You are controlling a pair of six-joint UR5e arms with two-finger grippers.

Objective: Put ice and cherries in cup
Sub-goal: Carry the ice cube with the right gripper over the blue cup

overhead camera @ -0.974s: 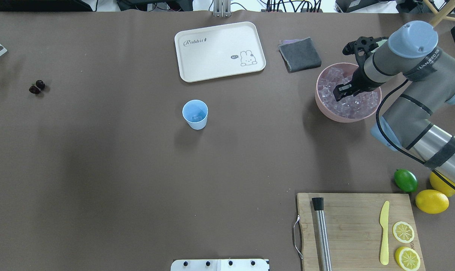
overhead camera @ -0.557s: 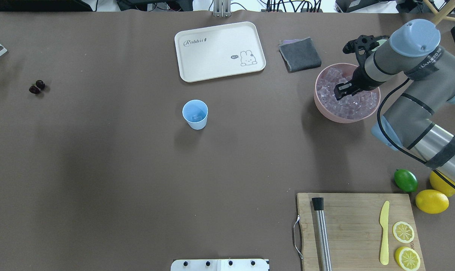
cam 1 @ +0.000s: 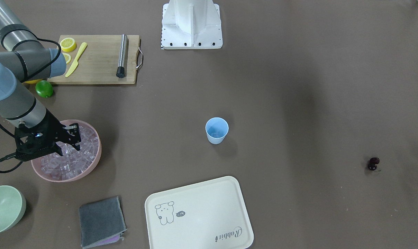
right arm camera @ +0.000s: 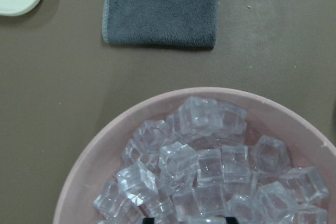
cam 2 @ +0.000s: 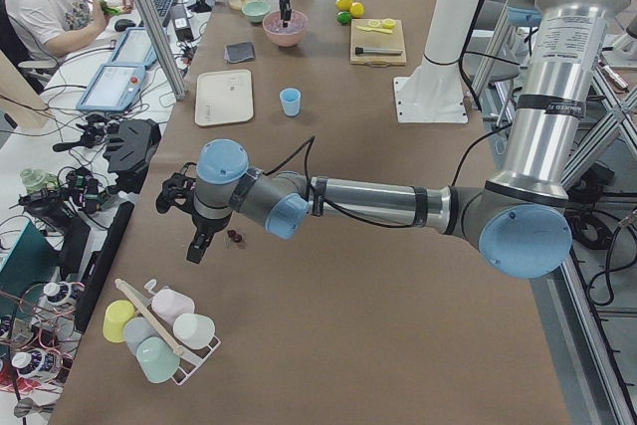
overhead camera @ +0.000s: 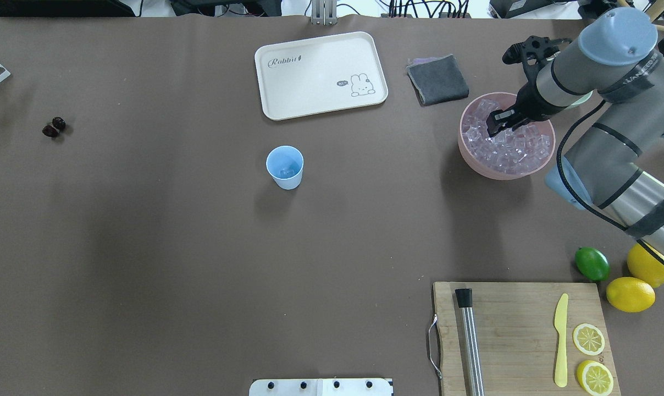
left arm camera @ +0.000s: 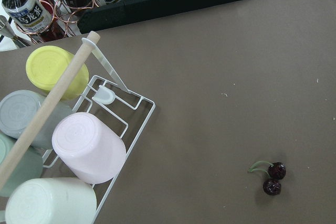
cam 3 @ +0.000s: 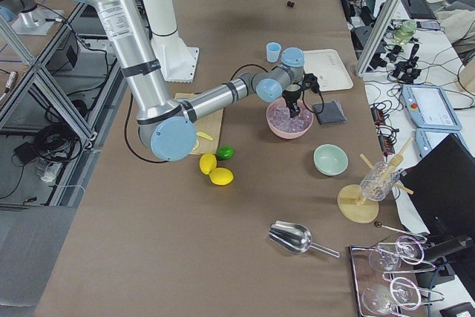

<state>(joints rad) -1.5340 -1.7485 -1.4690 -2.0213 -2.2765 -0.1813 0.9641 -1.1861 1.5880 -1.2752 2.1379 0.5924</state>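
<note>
The light-blue cup (overhead camera: 285, 166) stands upright mid-table, with something small and glassy inside. The ice (overhead camera: 513, 151) fills a pink bowl (overhead camera: 475, 165) at the right. My right gripper (overhead camera: 497, 124) hangs over the bowl's far side, just above the ice. In the right wrist view its fingertips (right arm camera: 148, 219) stand apart at the bottom edge, with an ice cube between them. The cherries (overhead camera: 53, 127) lie on the table far left and also show in the left wrist view (left arm camera: 274, 178). My left gripper (cam 2: 194, 251) hovers near them; I cannot tell if it is open or shut.
A cream tray (overhead camera: 321, 74) and a grey cloth (overhead camera: 437, 80) lie beyond the cup. A cutting board (overhead camera: 519, 335) with a knife, lemon slices and a steel rod sits front right, beside a lime and lemons. A pale green bowl (cam 1: 3, 209) stands by the pink bowl. A cup rack (left arm camera: 68, 145) is near the cherries.
My right gripper has moved toward the far side of the pink bowl, and the arm has shifted up and back. The cup and cherries have not moved.
</note>
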